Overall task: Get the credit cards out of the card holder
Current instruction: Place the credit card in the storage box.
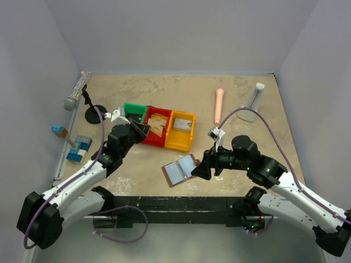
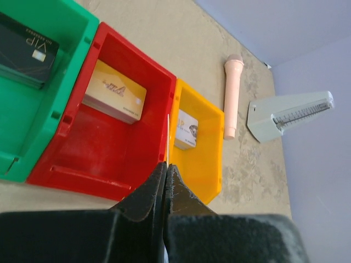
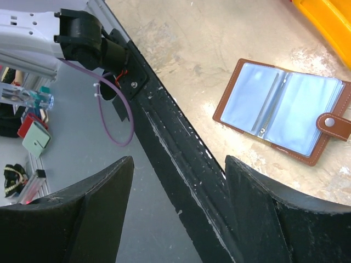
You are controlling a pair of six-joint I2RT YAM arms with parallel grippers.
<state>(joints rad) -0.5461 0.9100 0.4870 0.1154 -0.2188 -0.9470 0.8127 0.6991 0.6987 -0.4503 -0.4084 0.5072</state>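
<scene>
Left wrist view: left gripper [image 2: 166, 170] clamped on a thin card [image 2: 167, 137] held edge-on above the red bin [image 2: 104, 153]; centre it over one bin before release; right gripper [image 3: 178, 164] stands parted, and the card holder [image 3: 285, 107] lies open on the table [image 3: 181, 44] nearby.

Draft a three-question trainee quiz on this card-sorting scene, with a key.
1. True or false: the card holder lies open on the table.
2. Which bin holds the dark VIP card? A) green bin B) red C) yellow
3. Fill in: the right gripper is ___, while the left gripper is shut on a thin card seen edge-on.
Key: 1 true; 2 A; 3 open.
</scene>
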